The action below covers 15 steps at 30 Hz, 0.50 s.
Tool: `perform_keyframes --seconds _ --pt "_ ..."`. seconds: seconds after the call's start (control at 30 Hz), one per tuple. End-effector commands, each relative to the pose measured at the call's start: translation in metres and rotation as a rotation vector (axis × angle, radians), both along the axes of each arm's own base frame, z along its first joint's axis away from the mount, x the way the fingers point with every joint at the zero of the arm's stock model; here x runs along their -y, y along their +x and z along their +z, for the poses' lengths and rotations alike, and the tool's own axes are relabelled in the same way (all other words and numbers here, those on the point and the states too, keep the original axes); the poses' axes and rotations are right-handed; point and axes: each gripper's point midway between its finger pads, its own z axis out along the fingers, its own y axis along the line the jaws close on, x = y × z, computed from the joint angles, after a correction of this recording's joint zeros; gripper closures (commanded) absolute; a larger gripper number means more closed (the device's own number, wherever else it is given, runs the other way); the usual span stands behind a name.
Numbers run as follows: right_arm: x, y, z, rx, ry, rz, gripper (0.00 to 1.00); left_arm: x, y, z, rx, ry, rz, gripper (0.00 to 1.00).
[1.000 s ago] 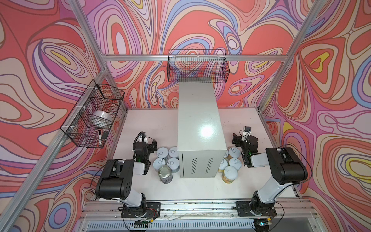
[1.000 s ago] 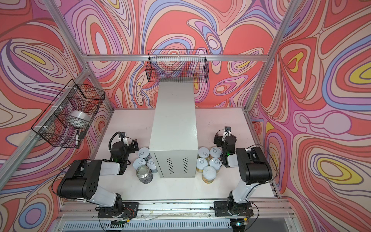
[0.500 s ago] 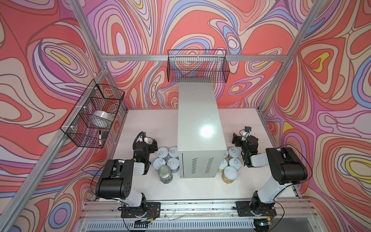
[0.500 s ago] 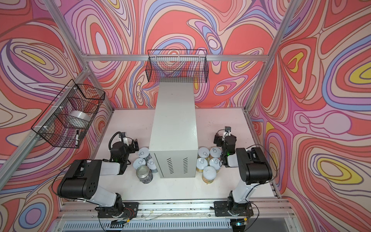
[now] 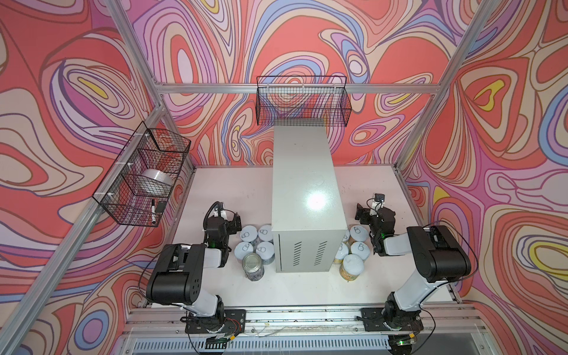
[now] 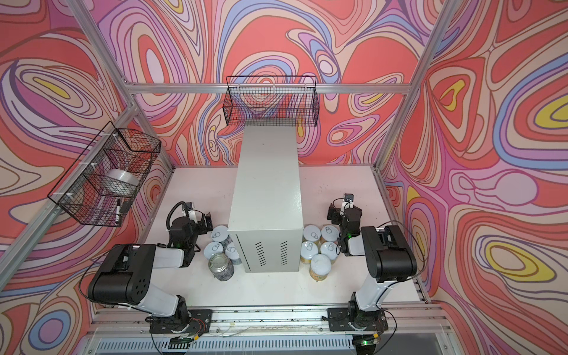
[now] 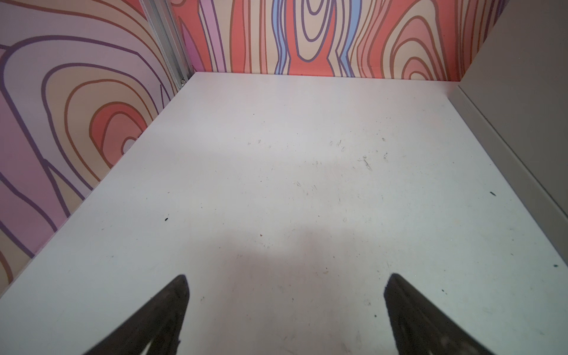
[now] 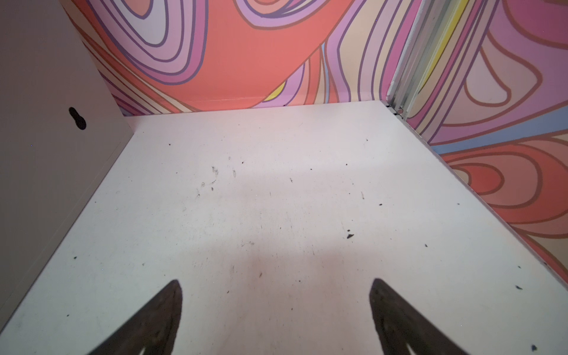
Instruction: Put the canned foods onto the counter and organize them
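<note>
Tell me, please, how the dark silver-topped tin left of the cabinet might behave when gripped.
The dark silver-topped cylindrical tin looks rigid, so probably won't crush. Its smooth round wall may slip; toppled, it would likely roll.

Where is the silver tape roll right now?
In both top views, the tape roll lies in the black wire basket on the left wall, well left of the grey cabinet.

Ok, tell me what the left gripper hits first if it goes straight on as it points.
Nothing stands in its line: the left gripper, jaws open, faces bare table up to the patterned back wall. That wall looks like the first stop, unless its tilt takes it into the table sooner.
</note>
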Motion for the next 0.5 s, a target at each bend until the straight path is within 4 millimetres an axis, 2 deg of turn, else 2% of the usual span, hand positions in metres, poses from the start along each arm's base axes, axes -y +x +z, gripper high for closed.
perform_keyframes --seconds 0.0,0.1,0.27,0.37,0.47 --pt "0.001 0.000 0.002 0.008 0.011 -0.001 0.01 -0.002 0.003 0.004 0.013 -0.007 0.002 0.00" --pt "0.001 -0.001 0.003 0.013 0.007 0.000 0.02 -0.002 0.003 0.005 0.014 -0.006 0.003 0.00" --pt "0.027 -0.009 0.022 0.041 0.001 -0.169 0.02 -0.012 -0.004 0.018 0.028 -0.002 0.067 0.00" --pt "0.044 -0.019 0.038 0.029 -0.006 -0.286 0.02 -0.016 -0.012 0.038 0.041 0.002 0.099 0.00" --pt "0.063 -0.026 0.061 0.005 -0.002 -0.414 0.01 -0.027 -0.020 0.067 0.097 -0.007 0.172 0.00"
